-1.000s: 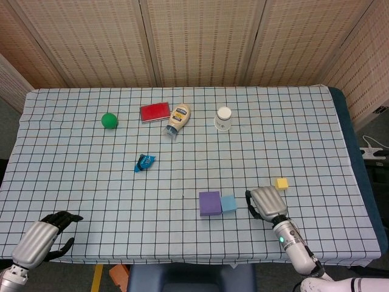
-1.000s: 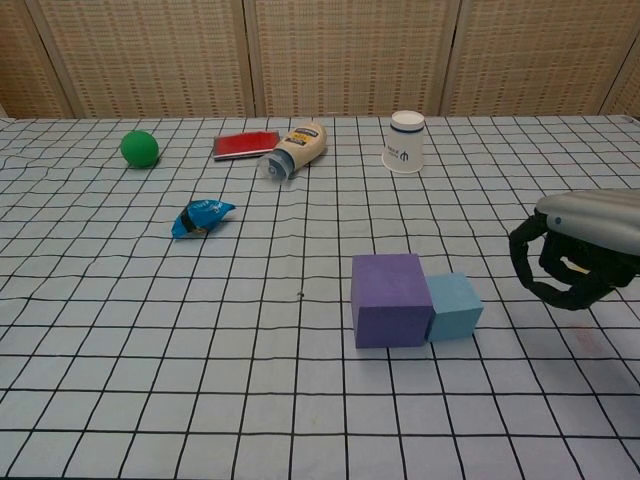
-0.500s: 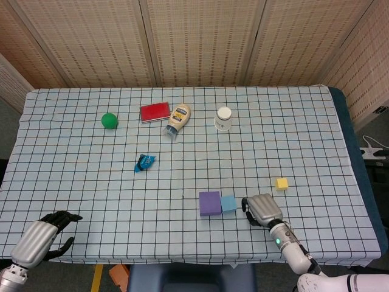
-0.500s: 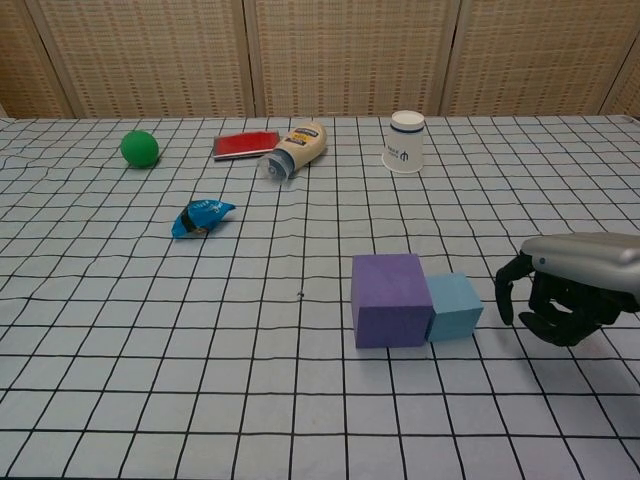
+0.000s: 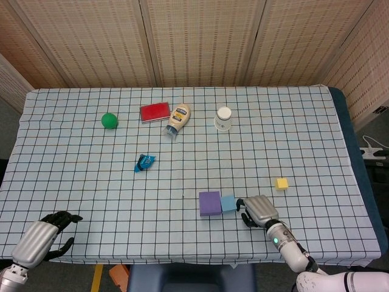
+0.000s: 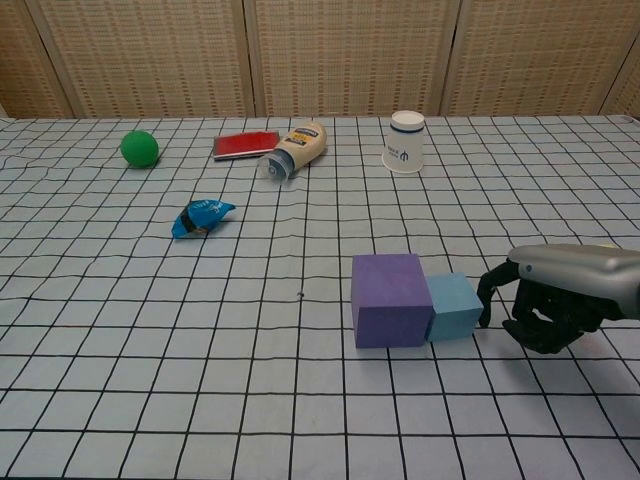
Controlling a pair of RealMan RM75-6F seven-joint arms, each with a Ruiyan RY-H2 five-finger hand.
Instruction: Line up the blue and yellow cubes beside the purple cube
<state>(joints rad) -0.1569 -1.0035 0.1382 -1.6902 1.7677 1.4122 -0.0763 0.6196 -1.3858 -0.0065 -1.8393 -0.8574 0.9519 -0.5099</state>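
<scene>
The purple cube (image 5: 209, 203) (image 6: 391, 299) sits near the table's front, with the light blue cube (image 5: 228, 203) (image 6: 454, 306) touching its right side. The small yellow cube (image 5: 281, 183) lies apart, further right and back; the chest view does not show it. My right hand (image 5: 258, 210) (image 6: 545, 309) hovers just right of the blue cube, fingers curled downward, holding nothing, a fingertip close to the cube's right face. My left hand (image 5: 51, 234) hovers at the front left corner, fingers loosely curled, empty.
At the back stand a green ball (image 5: 109, 120), a red flat box (image 5: 155, 112), a lying mayonnaise bottle (image 5: 178, 119) and an upturned white cup (image 5: 223, 118). A blue wrapper (image 5: 144, 162) lies left of centre. The table's front edge runs just below both hands.
My right hand has slid left along the table front, from beside the yellow cube to right next to the blue cube. The cubes and left hand have not moved.
</scene>
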